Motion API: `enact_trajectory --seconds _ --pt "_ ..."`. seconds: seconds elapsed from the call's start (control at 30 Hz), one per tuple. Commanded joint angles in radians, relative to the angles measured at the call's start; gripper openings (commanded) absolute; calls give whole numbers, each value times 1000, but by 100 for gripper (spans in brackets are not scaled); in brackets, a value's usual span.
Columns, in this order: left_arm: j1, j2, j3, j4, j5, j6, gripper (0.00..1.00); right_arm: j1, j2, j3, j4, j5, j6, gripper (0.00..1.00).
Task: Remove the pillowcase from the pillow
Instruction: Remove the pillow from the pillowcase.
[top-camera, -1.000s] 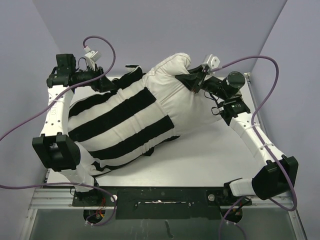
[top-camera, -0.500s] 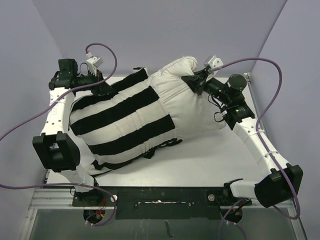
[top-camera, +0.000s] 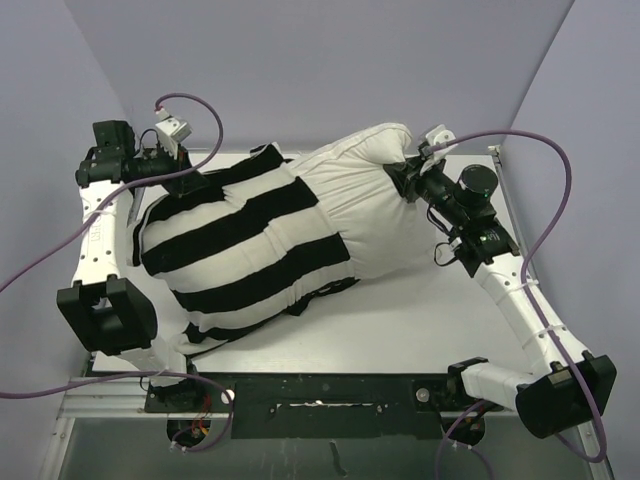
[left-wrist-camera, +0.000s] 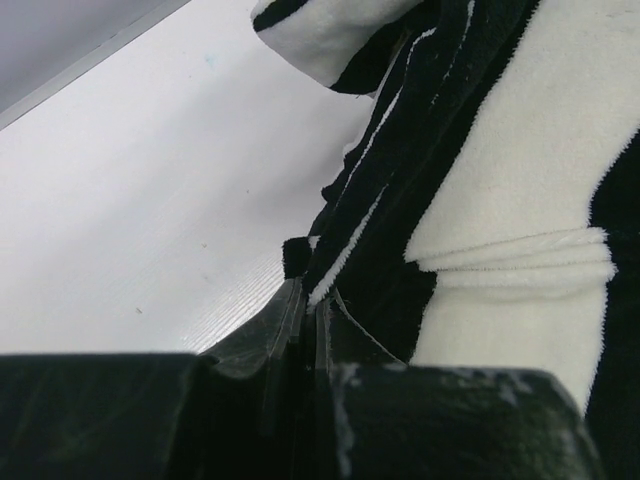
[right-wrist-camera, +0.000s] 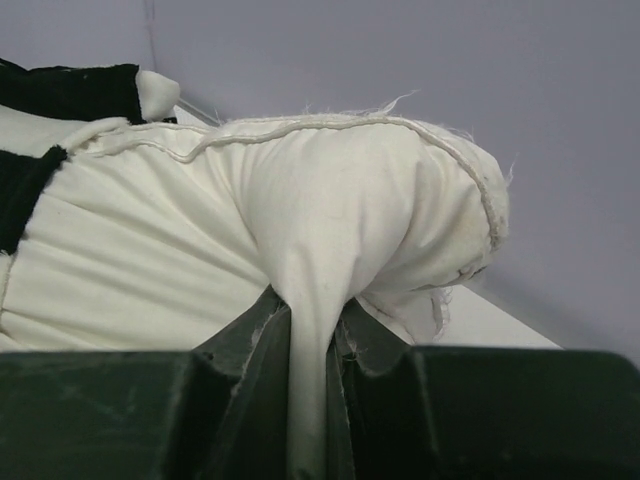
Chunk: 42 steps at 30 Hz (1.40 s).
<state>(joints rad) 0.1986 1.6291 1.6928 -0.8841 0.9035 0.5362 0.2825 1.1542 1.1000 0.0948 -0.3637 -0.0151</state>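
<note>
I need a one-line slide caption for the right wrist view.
The right gripper has its jaws shut on a fold of the white pillow; striped pillowcase at far left.

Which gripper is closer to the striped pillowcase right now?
Left. The left gripper is shut on the pillowcase at its far-left edge. The right gripper clamps a bare corner of the pillow, clear of the stripes.

This looks like a robotics lab test cell. Bare lilac-grey walls (top-camera: 330, 70) box in a plain white surface (top-camera: 420, 310). A left arm (top-camera: 105, 225) and a right arm (top-camera: 515, 300) are bolted beside a black plate (top-camera: 330, 385) at its near edge, and purple cables (top-camera: 545, 160) loop loosely from both.
</note>
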Motion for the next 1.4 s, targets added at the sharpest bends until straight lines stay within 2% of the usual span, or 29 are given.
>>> enact_trajectory --seconds 0.0,0.03,0.07,0.1,0.17,0.2,0.23,0.33,0.47,0.63,0.8,1.07,1.2,1.37 --pt "131 -26 24 91 -286 90 0 -107 -94 50 92 369 -58 0" --pt "132 -19 39 77 -269 80 4 -108 -90 50 83 376 -59 0" --pt "132 -12 61 47 -222 79 24 -110 -88 46 79 377 -59 0" --pt "132 -4 87 3 -182 81 49 -113 -85 40 79 375 -57 0" --pt "133 -4 121 -61 -117 95 81 -134 -86 13 113 358 -35 0" --pt "134 -10 130 -84 -88 120 90 -155 -94 -15 163 317 -12 0" --pt "136 -14 136 -117 -69 155 94 -190 -101 -47 225 263 28 0" --pt "140 -11 155 -188 -55 278 98 -296 -102 -121 456 36 174 0" --pt "167 34 200 -243 -52 359 98 -353 -53 -107 629 -214 281 0" --pt "182 98 241 -293 -27 418 98 -353 -1 -38 751 -360 321 0" --pt "178 110 202 -294 23 467 98 -353 25 27 782 -409 353 0" --pt "164 127 209 -591 87 713 98 -348 30 49 773 -446 354 0" --pt "182 173 286 -832 92 875 98 -343 34 72 741 -461 319 0" --pt "243 161 306 -841 119 919 98 -328 15 106 617 -444 213 0"
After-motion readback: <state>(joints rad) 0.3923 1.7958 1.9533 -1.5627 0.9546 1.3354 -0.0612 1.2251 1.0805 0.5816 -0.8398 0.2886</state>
